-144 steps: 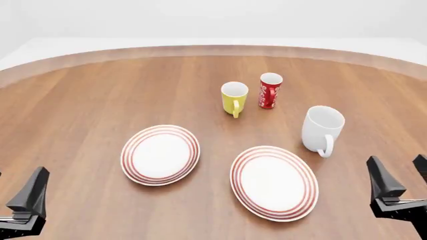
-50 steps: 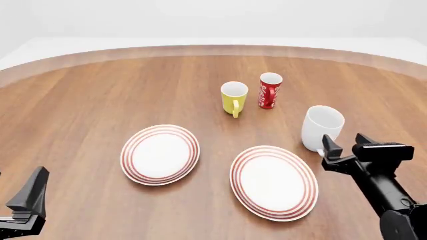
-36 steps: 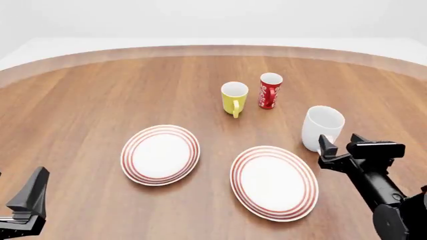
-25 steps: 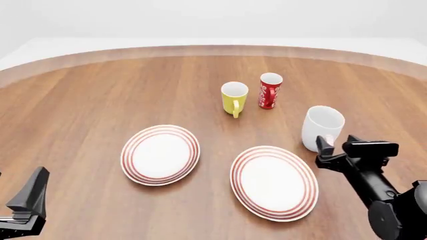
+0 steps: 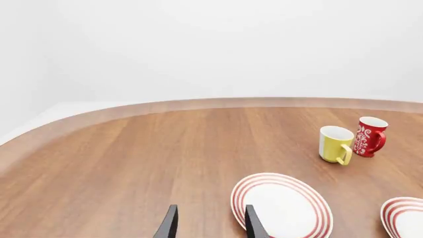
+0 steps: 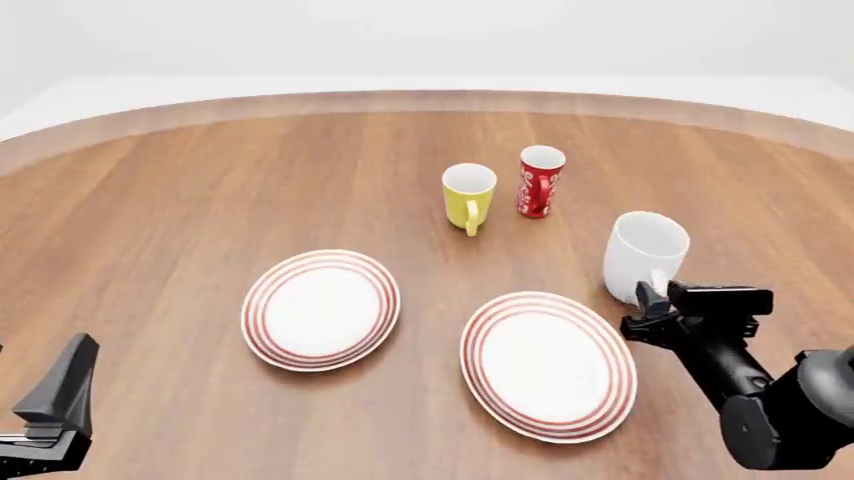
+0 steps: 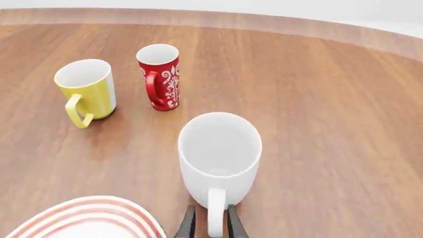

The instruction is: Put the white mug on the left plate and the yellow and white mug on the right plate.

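Note:
The white mug [image 6: 646, 250] stands upright on the table to the right of the right plate [image 6: 475, 345], its handle turned toward me. My right gripper [image 6: 663, 302] is down at that handle. In the right wrist view the gripper [image 7: 210, 223] has one finger on each side of the mug's [image 7: 218, 153] handle, narrowly open with a slim gap. Farther back, the yellow and white mug [image 6: 467, 195] stands upright. The left plate [image 6: 254, 300] is bare. At the near left corner my left gripper [image 5: 209, 223] is open with nothing between its fingers.
A slim red cup [image 6: 539, 180] with white markings stands right beside the yellow mug, on its right. The table's curved far edge [image 6: 427, 98] runs behind both. The two plates lie side by side, close together but apart.
My right arm has come in from the near right corner to the white mug's handle, and its fingers have narrowed around it. The mugs, the plates and the left arm have not moved.

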